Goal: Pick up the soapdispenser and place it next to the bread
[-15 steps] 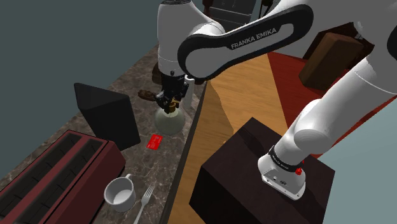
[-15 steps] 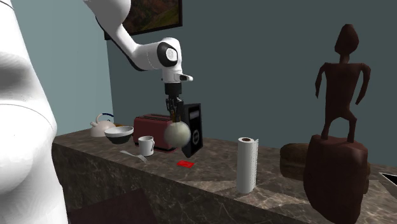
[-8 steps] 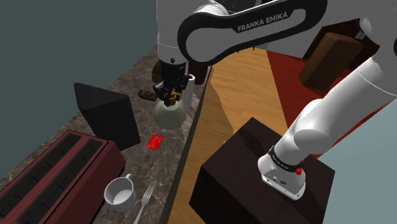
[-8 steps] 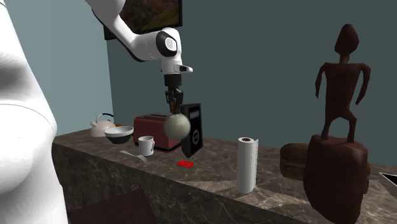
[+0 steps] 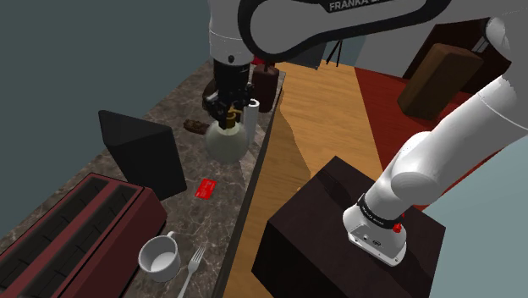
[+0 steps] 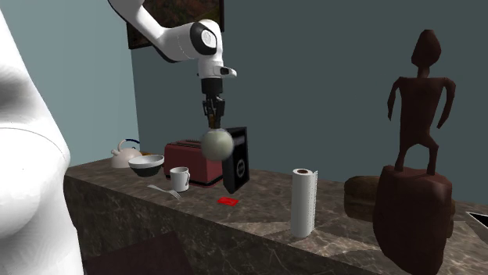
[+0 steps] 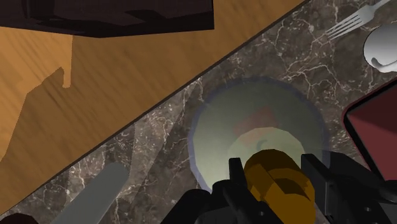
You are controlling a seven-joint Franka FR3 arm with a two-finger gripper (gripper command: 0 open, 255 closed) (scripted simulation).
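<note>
The soap dispenser [image 6: 217, 143] has been lifted higher and moved a little since the earlier picture. Its gold pump top is clamped by the pincer [image 6: 213, 117]. The round pale bottle is held in the air above the dark stone worktop [image 6: 258, 212].

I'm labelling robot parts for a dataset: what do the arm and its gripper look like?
The arm has glossy white, rounded links with dark joint rings and a black inlay lettered FRANKA EMIKA. The gripper is all black, with two blocky fingers.
</note>
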